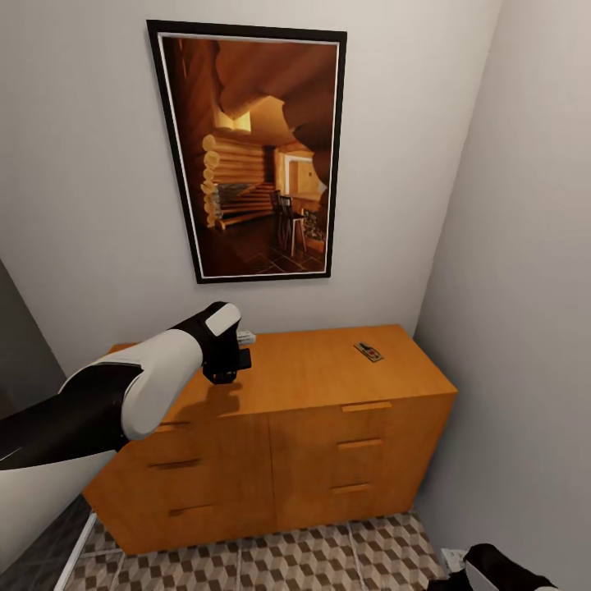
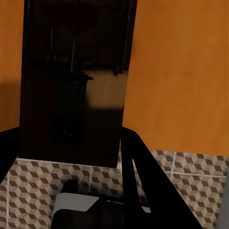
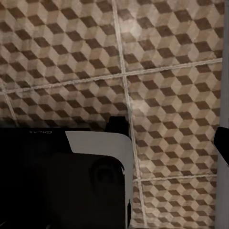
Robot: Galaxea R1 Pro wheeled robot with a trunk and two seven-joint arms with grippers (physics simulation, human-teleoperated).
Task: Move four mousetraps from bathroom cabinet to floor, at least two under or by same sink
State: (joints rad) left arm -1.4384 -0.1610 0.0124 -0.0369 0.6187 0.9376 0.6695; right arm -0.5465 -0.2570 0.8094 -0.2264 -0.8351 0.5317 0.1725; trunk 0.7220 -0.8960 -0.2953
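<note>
The orange-brown cabinet (image 1: 312, 427) stands against the wall, drawers shut. One small dark mousetrap (image 1: 368, 351) lies flat on its top near the right back corner. My left gripper (image 1: 236, 351) hovers over the left part of the top, shut on another mousetrap (image 2: 76, 86), a dark brown board with thin wire parts that hangs between the fingers (image 2: 140, 167) in the left wrist view. A dark bit of it (image 1: 245, 336) sticks out past the gripper in the head view. My right gripper (image 3: 143, 143) hangs low over the bathroom floor (image 3: 157, 62), its fingers wide apart and empty.
A framed picture of a log cabin (image 1: 254, 152) hangs above the cabinet. A grey wall (image 1: 525, 287) closes in right beside the cabinet. Cube-pattern tiles (image 1: 312, 558) run in front of it, with darker tiles (image 1: 41, 558) at the lower left. My own base (image 3: 71, 181) shows below the right wrist.
</note>
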